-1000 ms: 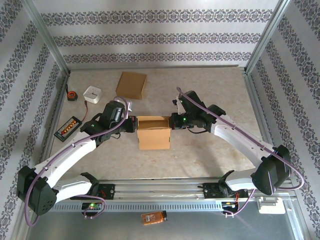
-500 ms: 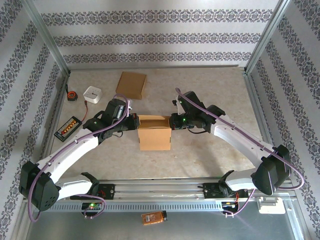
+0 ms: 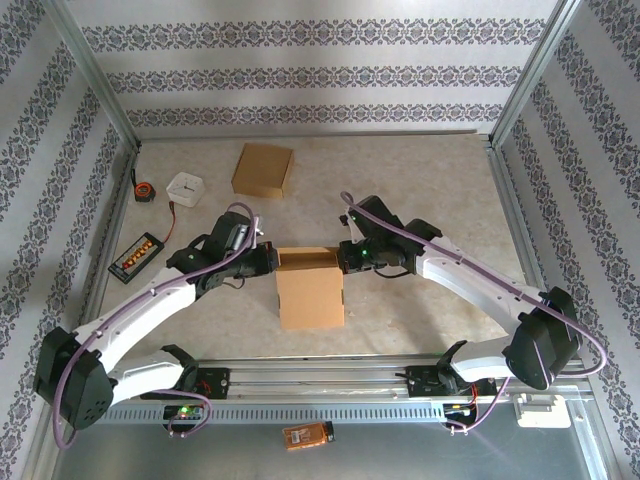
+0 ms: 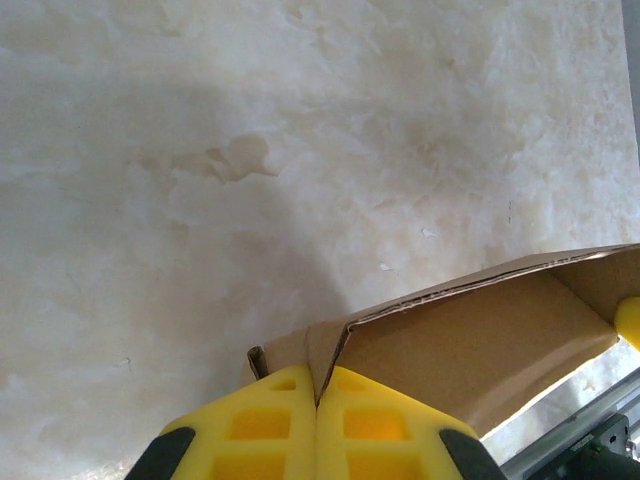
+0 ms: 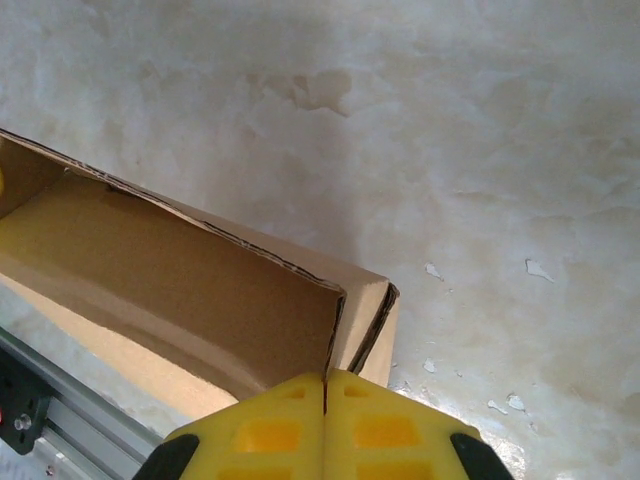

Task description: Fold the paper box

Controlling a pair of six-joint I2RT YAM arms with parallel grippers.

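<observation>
Top external shows the paper box (image 3: 310,292) dragged farther from the closed cardboard box (image 3: 263,170) across the table (image 3: 430,180); left hand (image 3: 270,262) and right hand (image 3: 343,255) each stay pinched shut on an end wall. Squared open, I'd say; flaps remain.

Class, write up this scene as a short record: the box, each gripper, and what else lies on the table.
box: brown cardboard, on the table between the two arms, open, inside showing
left gripper: shut on the box's left edge
right gripper: shut on the box's right edge
closed cardboard box: at the far side, apart from the box
other items: white block and tape measure, far left
table: pale, mottled
</observation>
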